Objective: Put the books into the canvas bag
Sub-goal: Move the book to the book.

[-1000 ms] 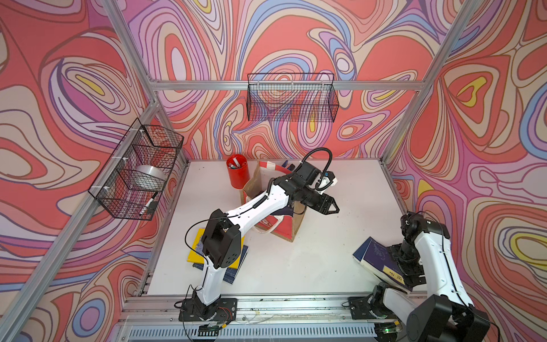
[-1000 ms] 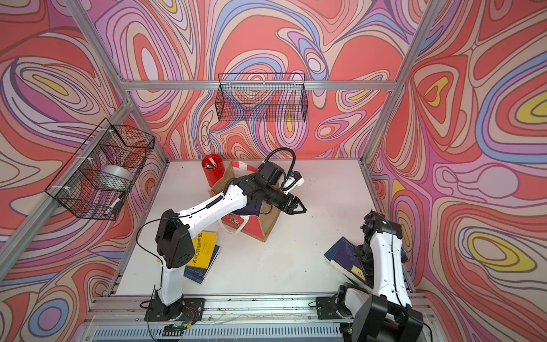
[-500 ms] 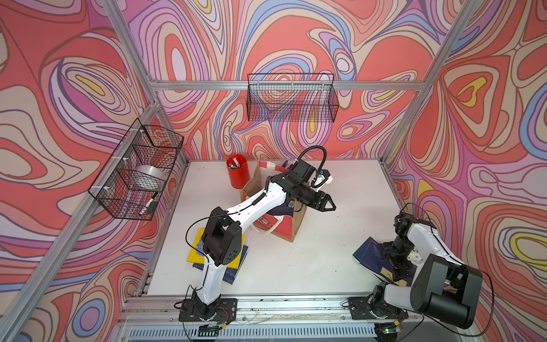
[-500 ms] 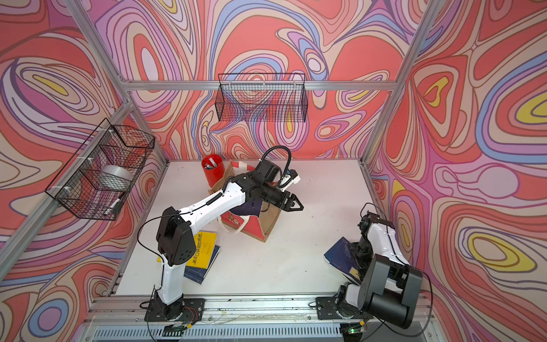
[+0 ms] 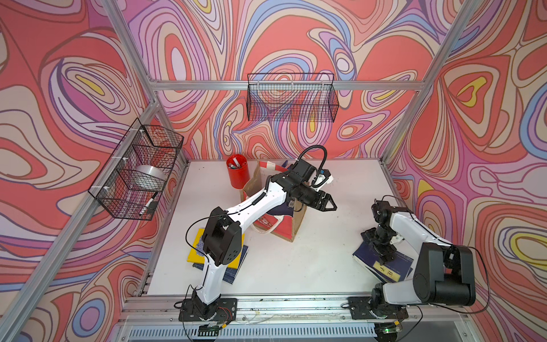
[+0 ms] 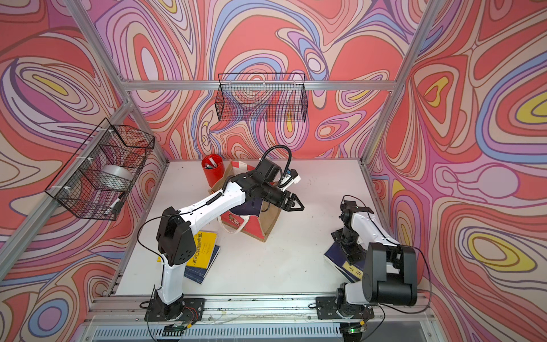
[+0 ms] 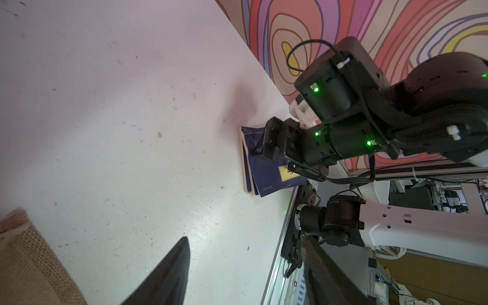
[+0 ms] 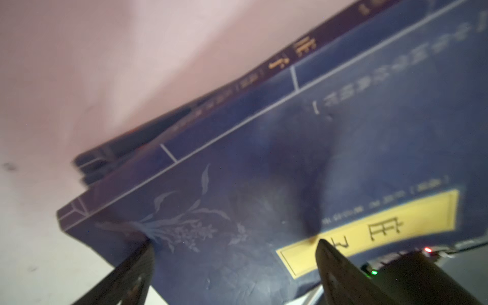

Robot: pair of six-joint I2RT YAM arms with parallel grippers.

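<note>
Books (image 8: pixel 369 132) under right tool (image 8: pixel 235 243), jaws wide

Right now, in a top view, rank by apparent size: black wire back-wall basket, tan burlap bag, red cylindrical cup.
1-2. Black wire back-wall basket and tan burlap bag: near alike, the bag partly hidden by the left arm, so unranked.
3. Red cylindrical cup, smallest.

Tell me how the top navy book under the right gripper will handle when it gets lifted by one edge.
The top navy book looks like a thin paperback with a creased cover, so it will probably sag when held by an edge. It lies on a fanned stack, so it may slide or drag a neighbour along. Probably light.
</note>
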